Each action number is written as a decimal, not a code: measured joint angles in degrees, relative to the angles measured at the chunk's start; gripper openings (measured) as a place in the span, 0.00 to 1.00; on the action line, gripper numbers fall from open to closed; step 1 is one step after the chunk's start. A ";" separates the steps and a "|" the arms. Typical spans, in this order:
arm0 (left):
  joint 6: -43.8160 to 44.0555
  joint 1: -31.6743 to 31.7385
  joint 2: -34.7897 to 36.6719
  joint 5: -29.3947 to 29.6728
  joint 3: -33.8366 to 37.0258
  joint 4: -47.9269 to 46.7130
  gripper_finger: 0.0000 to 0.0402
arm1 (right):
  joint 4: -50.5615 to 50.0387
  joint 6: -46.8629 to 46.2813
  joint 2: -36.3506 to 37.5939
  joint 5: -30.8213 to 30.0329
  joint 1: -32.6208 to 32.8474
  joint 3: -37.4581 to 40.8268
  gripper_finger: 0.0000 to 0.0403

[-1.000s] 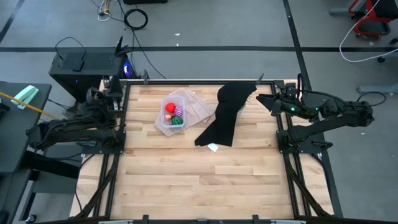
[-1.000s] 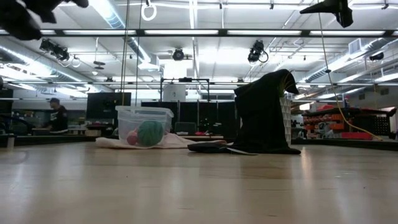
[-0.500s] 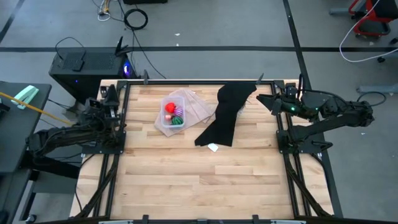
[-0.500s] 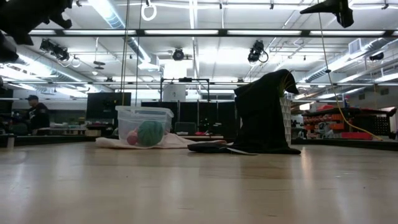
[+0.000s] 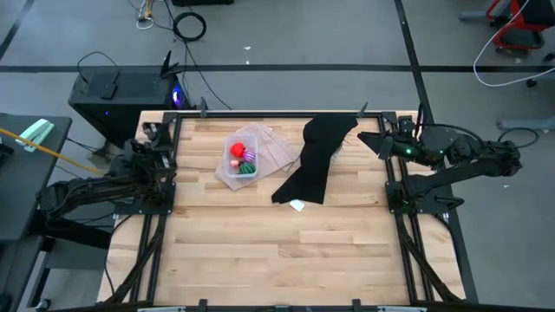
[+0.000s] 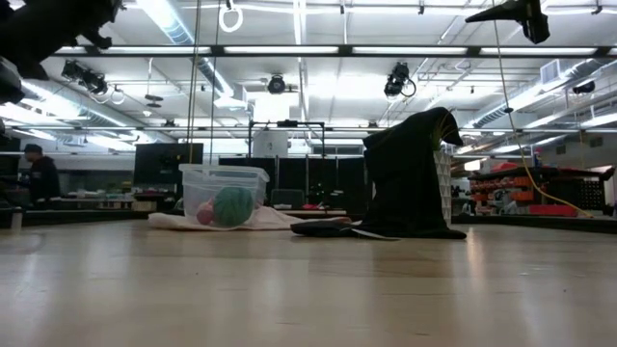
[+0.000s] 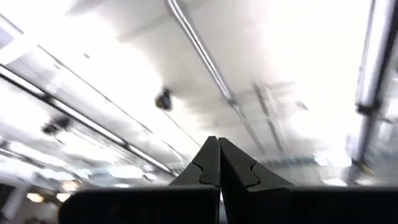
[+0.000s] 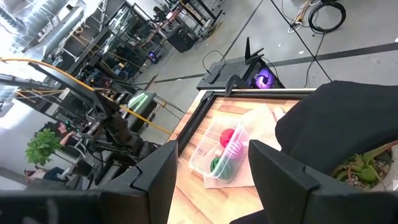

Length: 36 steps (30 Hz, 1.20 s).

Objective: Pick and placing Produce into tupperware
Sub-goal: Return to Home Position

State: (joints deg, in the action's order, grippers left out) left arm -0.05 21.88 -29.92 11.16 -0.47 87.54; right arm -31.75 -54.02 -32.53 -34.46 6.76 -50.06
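Left gripper pulled back — closed, empty, right gripper parted, empty, tupperware long axis slanting near-left to far-right

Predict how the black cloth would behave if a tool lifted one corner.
Probably floppy: the black cloth lies creased and rises to a draped peak in the low view. It looks thin, so likely light, sagging and trailing when lifted.

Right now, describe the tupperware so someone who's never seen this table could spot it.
On the wooden table, look on the left arm side of the black cloth. The tupperware is the clear rounded container on a flat pale pink cloth; it has walls and holds a red fruit and a green one.
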 joint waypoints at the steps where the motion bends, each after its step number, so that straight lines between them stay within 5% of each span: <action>1: 0.84 -0.02 -0.02 -1.08 0.00 -1.38 0.00 | 0.00 0.00 0.00 -0.01 0.00 0.00 0.51; 10: 6.44 -1.50 -0.02 -2.03 0.02 -10.25 0.00 | 0.00 0.65 0.00 0.00 0.00 0.00 0.51; 23: 4.54 -15.77 0.72 4.17 0.04 -27.81 0.00 | -0.01 1.69 0.00 -0.02 0.00 0.00 0.51; 36: 3.26 -18.42 14.54 2.05 0.04 -39.22 0.00 | -0.96 1.25 0.00 -0.02 0.00 0.00 0.51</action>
State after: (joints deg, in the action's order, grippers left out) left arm 3.22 3.46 -15.37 13.21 -0.43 48.31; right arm -32.71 -52.77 -32.53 -34.48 6.76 -50.06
